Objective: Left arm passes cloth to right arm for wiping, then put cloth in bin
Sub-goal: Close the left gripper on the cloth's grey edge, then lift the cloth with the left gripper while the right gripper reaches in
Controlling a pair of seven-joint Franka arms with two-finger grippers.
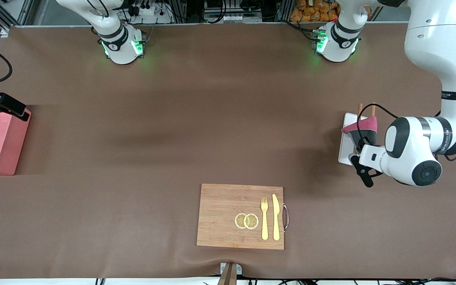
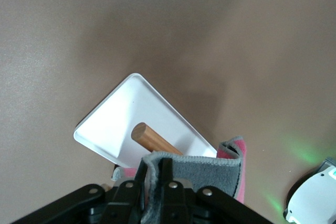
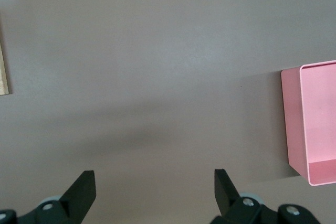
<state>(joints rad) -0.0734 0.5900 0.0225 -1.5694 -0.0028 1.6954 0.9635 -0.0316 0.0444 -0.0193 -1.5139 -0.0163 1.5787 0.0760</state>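
Nearest us, the left gripper (image 2: pixel 157 192) had its jaws clenched on the cloth (image 1: pixel 360 128), which was bunched over the white tray (image 2: pixel 121 124). We judged it light, limp, best pinched at a fold. The right gripper (image 3: pixel 152 190) waited, jaws released, near the bin (image 3: pixel 315 124).

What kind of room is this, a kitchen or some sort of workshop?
Most likely a robotics lab set up as a mock dining table. Two white robot arms are bolted to a brown-covered table, metal framing and cables line its edge, and a cutting board holds only a fork, a knife and lemon slices.
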